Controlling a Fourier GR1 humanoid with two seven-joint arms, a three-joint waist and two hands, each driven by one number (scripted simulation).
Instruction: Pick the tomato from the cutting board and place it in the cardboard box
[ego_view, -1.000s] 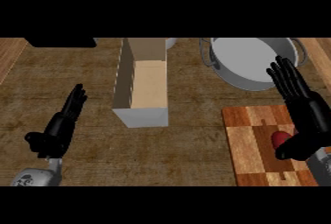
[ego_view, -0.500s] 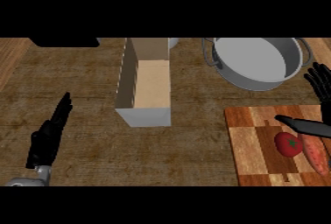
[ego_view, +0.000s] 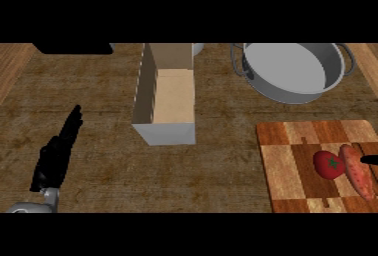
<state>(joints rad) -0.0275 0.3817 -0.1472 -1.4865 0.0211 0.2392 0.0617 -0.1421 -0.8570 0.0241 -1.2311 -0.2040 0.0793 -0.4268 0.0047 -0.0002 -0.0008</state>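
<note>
Nearest, the left hand (ego_view: 53, 157) rests at lower left, fingers straight, holding nothing. Only a sliver of the right hand (ego_view: 370, 160) shows at the right edge; its state cannot be told. The tomato (ego_view: 328, 164) sits on the board (ego_view: 291, 150) just left of that sliver, far from the left hand. The box (ego_view: 168, 134), long axis running away, lies farther left. No writing shows.

Red tomato (ego_view: 328, 165) w/ green top, brown-checked cutting board (ego_view: 291, 150), tan cardboard box (ego_view: 174, 95), grey pot (ego_view: 291, 67).

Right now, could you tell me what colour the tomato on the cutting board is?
The tomato is red, green-topped; head view.
</note>
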